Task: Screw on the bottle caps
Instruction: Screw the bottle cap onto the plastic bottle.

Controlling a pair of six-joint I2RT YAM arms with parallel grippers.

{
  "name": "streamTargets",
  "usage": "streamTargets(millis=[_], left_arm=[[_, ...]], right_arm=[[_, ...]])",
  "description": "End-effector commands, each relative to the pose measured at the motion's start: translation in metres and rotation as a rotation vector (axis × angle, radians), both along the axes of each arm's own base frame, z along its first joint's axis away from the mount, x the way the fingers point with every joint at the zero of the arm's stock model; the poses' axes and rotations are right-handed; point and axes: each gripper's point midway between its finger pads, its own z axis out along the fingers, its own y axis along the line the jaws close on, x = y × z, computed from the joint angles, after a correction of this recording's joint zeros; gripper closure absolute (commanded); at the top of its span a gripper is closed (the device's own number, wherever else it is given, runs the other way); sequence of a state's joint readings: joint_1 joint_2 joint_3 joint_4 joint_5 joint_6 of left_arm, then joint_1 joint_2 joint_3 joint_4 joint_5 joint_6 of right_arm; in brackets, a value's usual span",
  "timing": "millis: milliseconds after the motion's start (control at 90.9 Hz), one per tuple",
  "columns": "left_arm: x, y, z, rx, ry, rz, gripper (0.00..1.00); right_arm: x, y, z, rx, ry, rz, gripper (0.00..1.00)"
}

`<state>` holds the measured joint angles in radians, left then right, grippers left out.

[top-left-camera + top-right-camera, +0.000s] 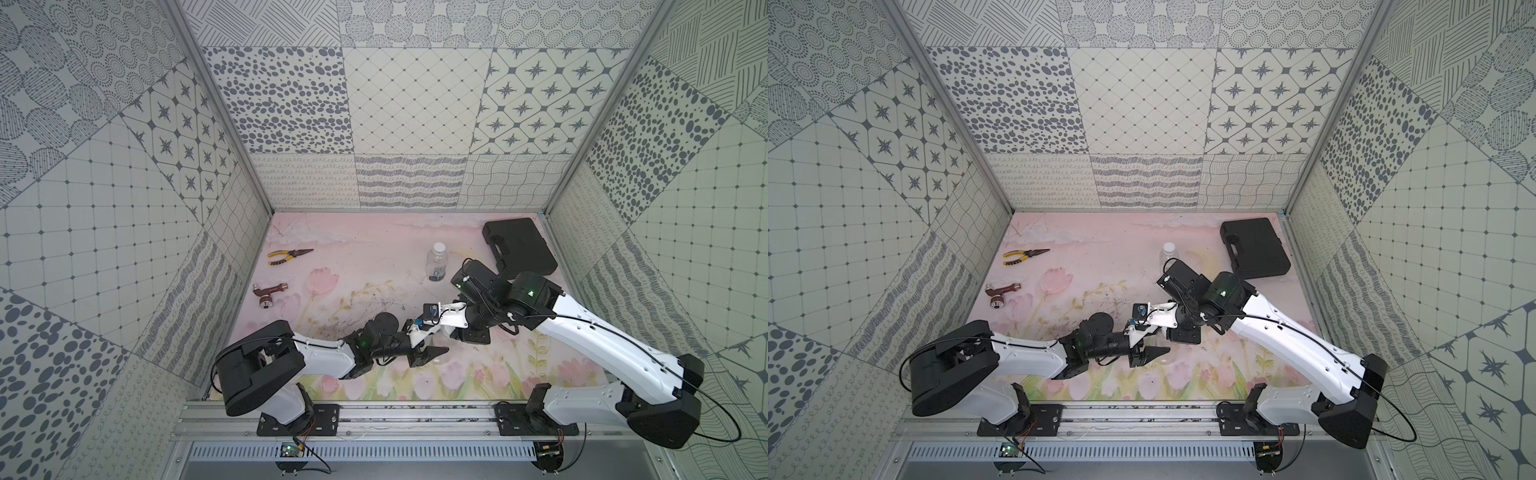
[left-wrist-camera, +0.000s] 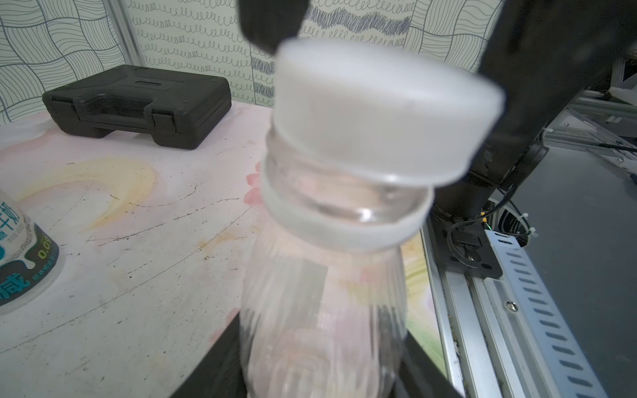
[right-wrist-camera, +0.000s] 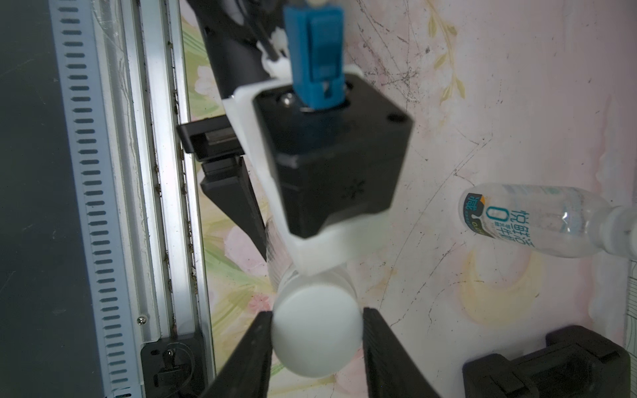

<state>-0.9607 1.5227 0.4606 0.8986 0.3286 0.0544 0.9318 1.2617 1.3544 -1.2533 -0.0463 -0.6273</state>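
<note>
**A:** The left hand (image 2: 320,372) is closed partway around the clear ribbed plastic bottle (image 2: 320,293), near the tabletop's (image 2: 138,206) front edge?

**B:** Yes. The right hand (image 3: 317,330) pinches the small white round plastic cap (image 2: 375,103) on its neck, tilted. Level it first, then twist gently.

Pink floral table (image 1: 374,257). Black case (image 1: 519,245) flat at far corner. Labelled bottle (image 1: 437,264) upright near case. Pliers (image 1: 286,255) and brown fitting (image 1: 266,293) well apart from case, opposite side.
</note>
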Motion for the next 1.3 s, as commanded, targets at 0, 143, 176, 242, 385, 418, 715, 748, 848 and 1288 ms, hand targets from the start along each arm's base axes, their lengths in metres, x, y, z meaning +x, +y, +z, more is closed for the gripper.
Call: streamTargets(millis=[0,143,176,242,385,418,715,748,848,1288], left_arm=[[0.001,0.003,-0.008,0.032,0.015,0.018,0.47],[0.003,0.004,-0.008,0.033,0.012,0.026,0.47],[0.003,0.004,-0.008,0.032,0.011,0.028,0.47],[0.004,0.004,-0.008,0.033,0.009,0.033,0.47],[0.005,0.005,-0.008,0.031,0.005,0.041,0.47],[0.005,0.005,-0.007,0.03,0.004,0.042,0.48],[0.014,0.009,-0.004,0.023,-0.015,0.1,0.5],[0.017,0.01,-0.005,0.023,-0.018,0.115,0.51],[0.026,0.012,-0.001,0.011,-0.026,0.166,0.51],[0.048,0.01,0.018,-0.024,-0.034,0.316,0.53]], right_arm=[[0.005,0.001,0.001,0.01,-0.028,-0.021,0.55],[0.002,0.001,-0.002,0.012,-0.013,-0.019,0.55],[0.001,0.001,-0.002,0.015,-0.007,-0.018,0.55],[-0.001,0.001,-0.006,0.014,0.011,-0.019,0.54],[-0.004,0.001,-0.012,0.006,0.032,-0.026,0.54],[-0.003,0.0,-0.013,0.001,0.034,-0.03,0.54],[0.0,-0.006,-0.022,-0.034,0.061,-0.113,0.56],[0.001,-0.006,-0.022,-0.038,0.061,-0.125,0.56],[0.005,-0.007,-0.022,-0.046,0.056,-0.173,0.58],[0.015,0.007,-0.025,-0.05,0.078,-0.465,0.58]])
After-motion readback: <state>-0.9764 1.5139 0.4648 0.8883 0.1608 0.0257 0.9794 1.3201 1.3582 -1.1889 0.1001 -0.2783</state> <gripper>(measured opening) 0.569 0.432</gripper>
